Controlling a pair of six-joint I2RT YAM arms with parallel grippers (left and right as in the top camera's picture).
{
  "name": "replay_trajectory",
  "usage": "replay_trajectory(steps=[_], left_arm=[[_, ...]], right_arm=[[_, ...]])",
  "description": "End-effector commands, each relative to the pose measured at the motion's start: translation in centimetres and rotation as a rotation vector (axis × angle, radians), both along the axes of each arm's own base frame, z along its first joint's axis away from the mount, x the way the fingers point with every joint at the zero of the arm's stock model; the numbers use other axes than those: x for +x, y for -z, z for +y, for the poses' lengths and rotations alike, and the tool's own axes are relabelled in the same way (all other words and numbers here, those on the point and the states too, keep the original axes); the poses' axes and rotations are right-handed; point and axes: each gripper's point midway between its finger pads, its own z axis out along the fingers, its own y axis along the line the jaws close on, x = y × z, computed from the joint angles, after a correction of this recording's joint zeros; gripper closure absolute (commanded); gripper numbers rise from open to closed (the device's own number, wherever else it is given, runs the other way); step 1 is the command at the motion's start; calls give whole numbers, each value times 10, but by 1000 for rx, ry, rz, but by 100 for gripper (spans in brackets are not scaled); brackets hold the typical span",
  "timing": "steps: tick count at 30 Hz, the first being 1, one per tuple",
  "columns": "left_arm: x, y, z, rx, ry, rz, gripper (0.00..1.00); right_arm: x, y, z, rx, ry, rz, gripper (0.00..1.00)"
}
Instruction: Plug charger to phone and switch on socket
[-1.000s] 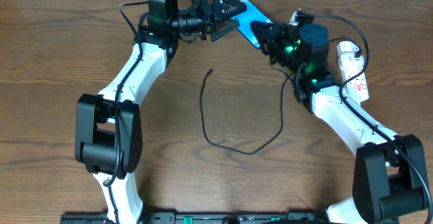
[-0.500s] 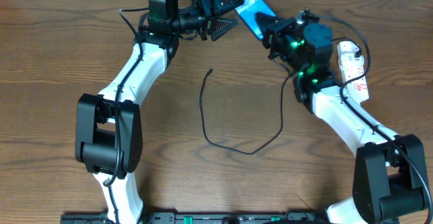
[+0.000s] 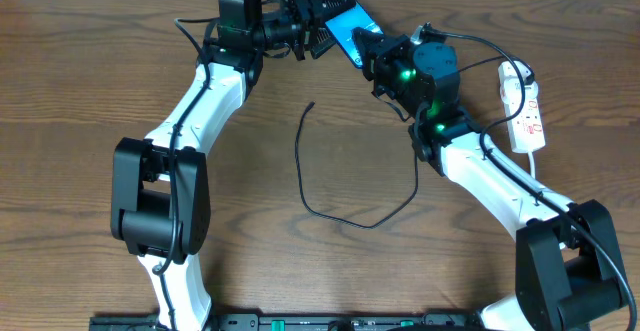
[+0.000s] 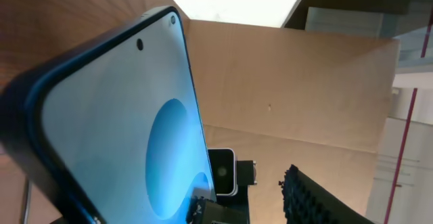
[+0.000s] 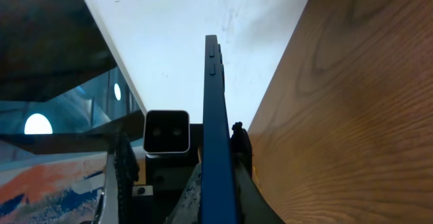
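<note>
Jaws of the right gripper (image 3: 368, 49) are pinched tight on the phone (image 3: 350, 26), gripping it across its thin body near one end. The right wrist view shows it edge-on, side buttons visible, standing straight out from between the pads. Lifting it clear of the table (image 3: 90, 121) like this probably keeps its edges reachable, though I cannot tell which end carries the port. The left gripper (image 3: 332, 19) meets the phone from the opposite side with its jaws apart, straddling the free end. In the left wrist view the blue screen fills the left side, and a gap separates it from the one ridged finger (image 4: 308, 197) in sight, so nothing is clamped there. It looks like a hand-over or a steadying grip being set up — a judgement only.

The charger (image 3: 298, 161) lies flat on the wood in an open loop, well apart from the phone and nearer the robot's base. Its plug tip (image 3: 312, 105) is the part closest to the phone, and nothing is touching it. The socket (image 3: 525, 111) lies on the right arm's side of the phone, beyond that arm's wrist, and its switch is too small to read. With both grippers busy at the phone, neither is free for the cable — and the cable's far run disappears beneath the right arm.
</note>
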Motion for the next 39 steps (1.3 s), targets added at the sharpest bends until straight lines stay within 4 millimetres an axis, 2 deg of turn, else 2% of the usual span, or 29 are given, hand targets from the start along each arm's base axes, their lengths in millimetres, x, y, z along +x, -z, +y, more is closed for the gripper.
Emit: replay_trajectory(steps=[1, 12, 14, 16, 19, 22, 26, 29, 35, 39], left_arm=[[-2, -18, 0, -13, 5, -45, 41], [5, -17, 2, -6, -39, -43, 43], [6, -17, 3, -6, -43, -41, 47], [6, -17, 3, -12, -44, -26, 52], [6, -17, 3, -12, -44, -26, 69], [6, -17, 3, -12, -44, -26, 77], [6, -17, 3, -12, -44, -26, 81], [6, -17, 3, -12, -44, -26, 92], [6, -17, 3, -12, -45, -26, 93], [6, -17, 3, -11, -45, -27, 93]], right_arm=[[-1, -5, 4, -14, 0, -11, 99], [-8, -5, 13, -14, -68, -14, 98], [-8, -5, 13, -14, -69, -14, 99], [-8, -5, 13, -14, -69, -14, 98], [-9, -5, 15, -13, -76, -14, 98], [-11, -5, 19, -19, -87, -18, 98], [-13, -5, 23, -19, -94, -18, 98], [-13, -4, 23, -20, -95, -16, 99], [-13, -3, 23, -21, -95, -12, 98], [-13, -3, 22, -41, -98, -27, 87]])
